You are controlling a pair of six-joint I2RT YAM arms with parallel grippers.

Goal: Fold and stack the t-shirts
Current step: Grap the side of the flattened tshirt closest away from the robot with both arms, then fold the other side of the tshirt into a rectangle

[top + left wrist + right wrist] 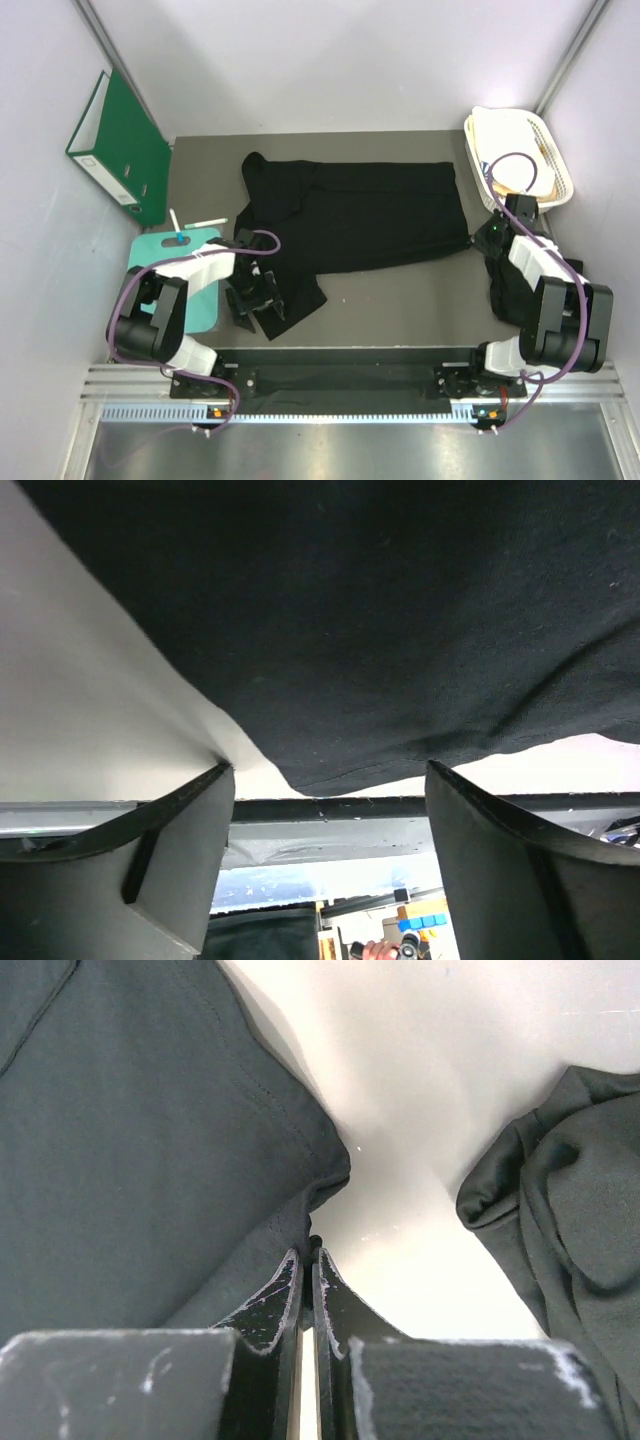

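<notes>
black t-shirt [370, 215], spread wide, one end rumpled

Top view: high above the near edge, looking down. The whole table [400, 290] and the shirt [370, 215] are in frame. Left wrist: very close and low, looking past the left fingers [170, 860] — apparently toward the near rail [330, 810]. Right wrist: also close, right fingers [270, 1305] at the shirt's edge. All three views share the shirt.

Grey table [400, 295] under black t-shirt [370, 215], teal mat [205, 305], white basket [560, 170]
</notes>
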